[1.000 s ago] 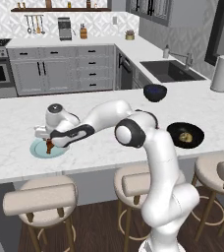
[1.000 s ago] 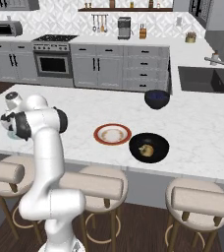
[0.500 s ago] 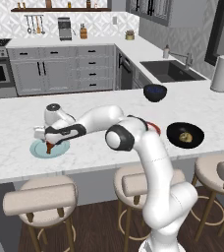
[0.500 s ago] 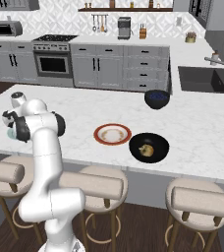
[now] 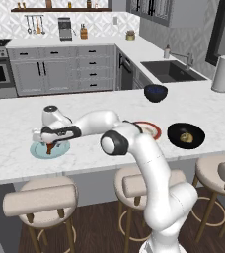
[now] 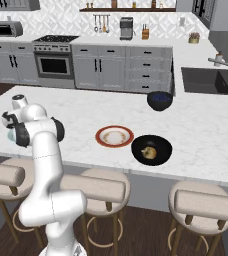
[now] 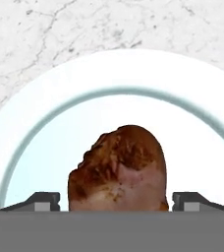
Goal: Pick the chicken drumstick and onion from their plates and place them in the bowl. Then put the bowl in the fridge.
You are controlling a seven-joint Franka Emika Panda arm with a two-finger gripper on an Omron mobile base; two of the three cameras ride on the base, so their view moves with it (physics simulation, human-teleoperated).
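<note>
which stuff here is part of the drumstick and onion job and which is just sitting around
Job:
chicken drumstick
light blue plate
red-rimmed plate
onion
black bowl holding it
gripper

Lying about:
dark blue bowl
paper towel roll
coffee maker

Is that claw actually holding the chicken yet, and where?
Not yet, it seems. The claw straddles the chicken drumstick at its meaty end on the blue plate, fingertips apart from it.
</note>
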